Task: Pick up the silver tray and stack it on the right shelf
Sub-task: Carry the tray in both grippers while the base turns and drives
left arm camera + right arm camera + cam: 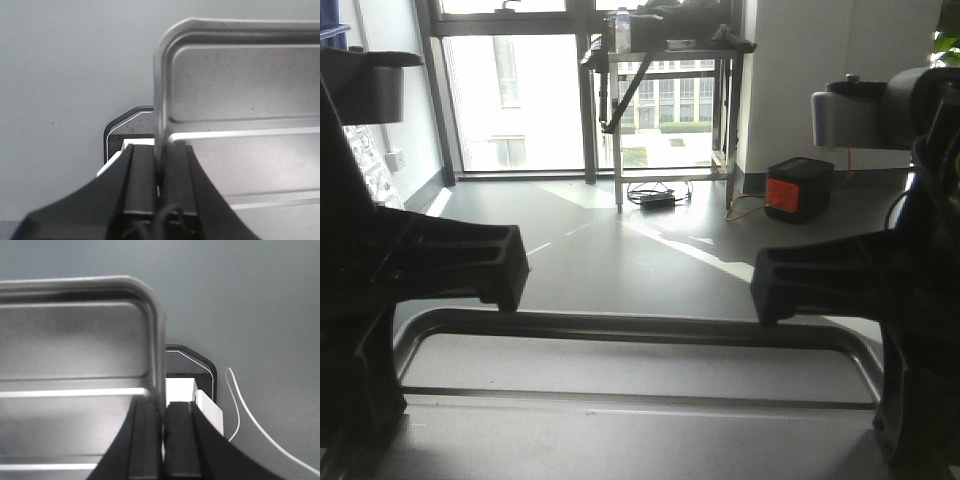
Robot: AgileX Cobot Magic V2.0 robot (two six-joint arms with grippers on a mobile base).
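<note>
Grey floor [650,255] lies ahead; our left gripper [160,161] and right gripper [163,412] each clamp a side rim of the silver tray [630,328], so the grasp is done and the unseen right shelf remains.

Silver tray [640,327]: one.
Raised ridges [250,133] across tray floor: two.
Grippers: two. Left gripper [159,165] at tray's left rim, right gripper [162,412] at tray's right rim.
Steel stand [665,50]: one, well beyond tray's far edge.
Black-and-orange box [798,188]: one, beyond tray's far right corner.
Black adapter [658,199]: one, beyond tray's far edge, about centre.
Orange cable [745,208]: one, beyond tray, right of centre.
White cable [240,410]: one, just outside tray's right rim.
</note>
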